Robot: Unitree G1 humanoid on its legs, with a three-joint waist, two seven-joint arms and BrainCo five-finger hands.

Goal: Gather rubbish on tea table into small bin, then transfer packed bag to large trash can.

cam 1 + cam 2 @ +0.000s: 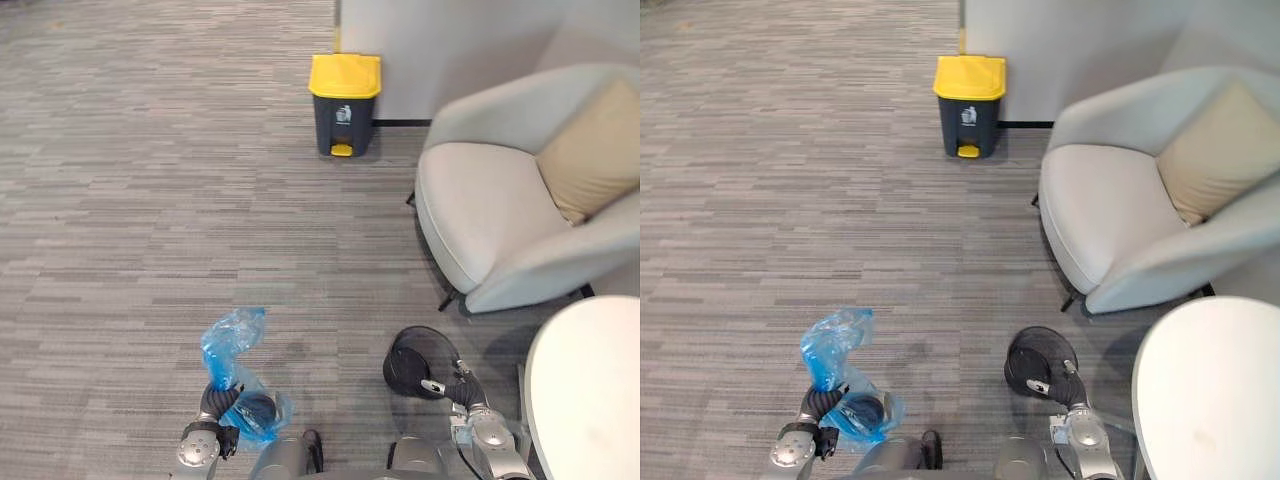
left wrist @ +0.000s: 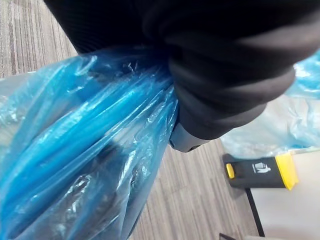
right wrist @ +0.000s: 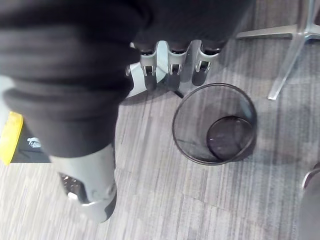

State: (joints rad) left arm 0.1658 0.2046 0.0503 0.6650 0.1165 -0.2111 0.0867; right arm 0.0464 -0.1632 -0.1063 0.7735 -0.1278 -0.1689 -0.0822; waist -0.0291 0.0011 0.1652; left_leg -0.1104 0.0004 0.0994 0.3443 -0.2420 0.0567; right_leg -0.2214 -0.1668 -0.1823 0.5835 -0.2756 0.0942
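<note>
Left robot hand [image 1: 222,415], low in the head view at about 7 o'clock, is clenched on the bunched neck of a blue plastic bag [image 1: 232,340]. Crumpled loose plastic sticks out from the grip towards 12 o'clock, and a fuller part with something dark inside sits at the hand's 3 o'clock side. In the left wrist view the blue film runs in tight folds under the dark ribbed cover.

Right robot hand [image 3: 172,65] shows at about 5 o'clock, over a small round black mesh bin [image 1: 405,370]. Its fingers hang loose in a row and hold nothing. The bin stands upright on the grey carpet floor [image 1: 150,200], and the right wrist view looks down to its bare bottom.

At 12 o'clock, well apart from both hands, a dark large trash can [image 1: 344,105] with a yellow lid stands closed against a pale wall. A light grey armchair [image 1: 480,210] with a tan cushion [image 1: 595,150] is at 2 o'clock. The curved edge of a white round table [image 1: 590,390] comes in at 4 o'clock, just beside the small bin.
</note>
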